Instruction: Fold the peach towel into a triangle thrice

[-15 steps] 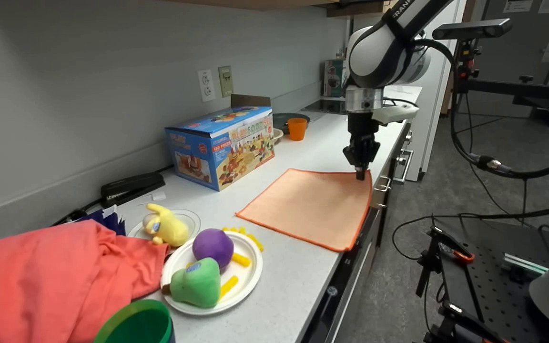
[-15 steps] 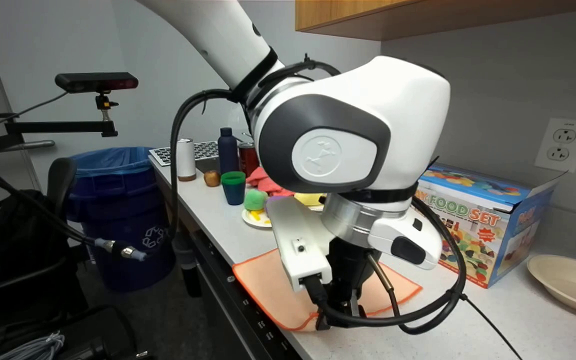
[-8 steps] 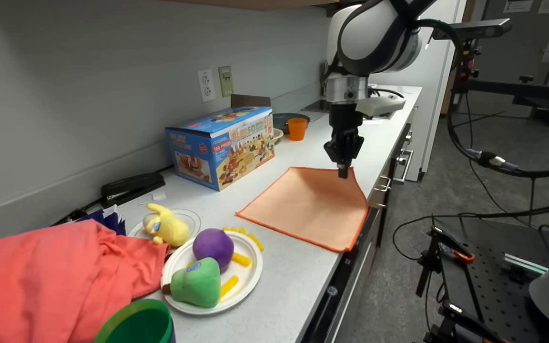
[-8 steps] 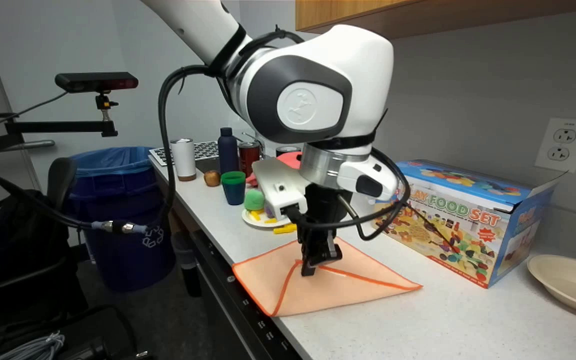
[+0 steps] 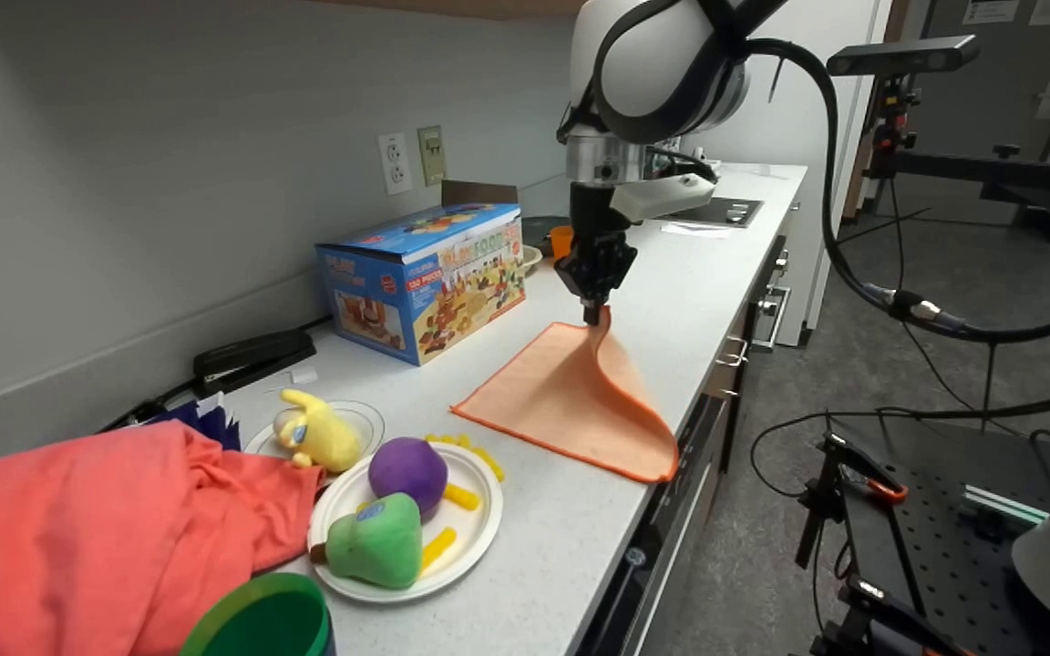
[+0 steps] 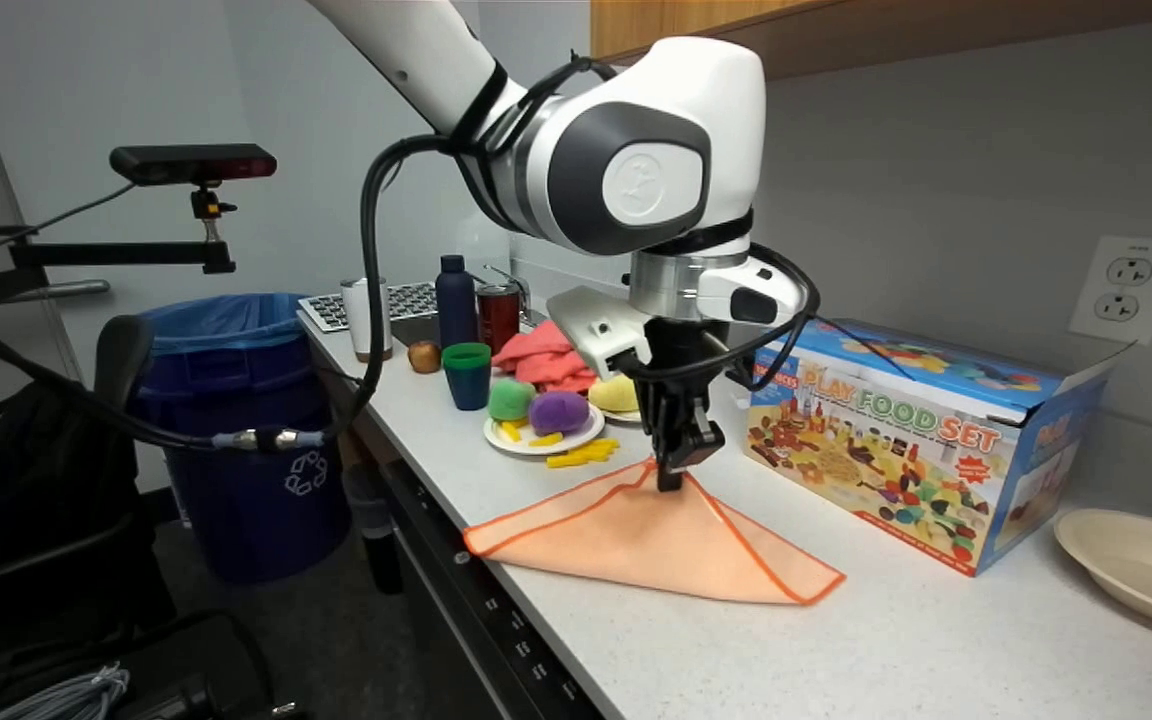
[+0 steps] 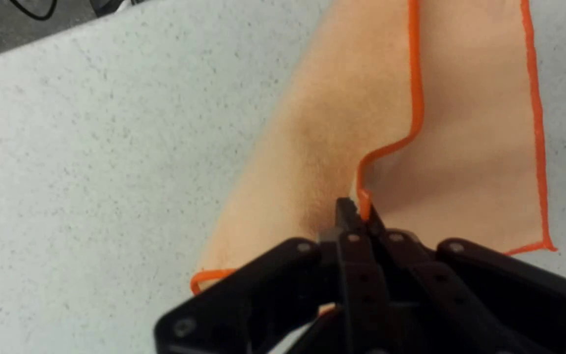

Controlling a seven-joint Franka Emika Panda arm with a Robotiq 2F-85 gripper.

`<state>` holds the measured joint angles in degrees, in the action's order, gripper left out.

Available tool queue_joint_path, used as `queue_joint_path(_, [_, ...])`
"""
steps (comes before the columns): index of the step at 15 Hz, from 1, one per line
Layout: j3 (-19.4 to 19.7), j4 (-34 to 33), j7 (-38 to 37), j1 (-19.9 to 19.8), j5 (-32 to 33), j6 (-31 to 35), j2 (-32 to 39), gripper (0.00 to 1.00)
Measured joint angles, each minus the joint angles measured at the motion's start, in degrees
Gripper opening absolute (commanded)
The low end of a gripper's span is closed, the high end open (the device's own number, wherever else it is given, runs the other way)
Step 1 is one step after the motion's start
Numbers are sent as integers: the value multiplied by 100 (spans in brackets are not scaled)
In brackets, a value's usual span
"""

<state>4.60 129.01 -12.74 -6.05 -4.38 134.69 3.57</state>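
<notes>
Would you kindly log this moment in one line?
fingers: closed on corner of peach towel; corner: raised, turned inward; fold: not yet laid flat

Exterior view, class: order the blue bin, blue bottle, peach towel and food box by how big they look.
1. Food box and blue bin: too alike to rank, the bin partly hidden.
2. Peach towel
3. Blue bottle

The gripper (image 5: 592,315) held one corner of the towel (image 5: 539,405) raised above the counter (image 5: 552,538); the box (image 5: 420,282) stood nearby.
</notes>
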Motion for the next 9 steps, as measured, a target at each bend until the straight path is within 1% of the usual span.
queue_joint_path(4, [-17,-243,15,42,57,349,297,0])
queue_joint_path(9, [-121,-450,172,156,56,378,638,0])
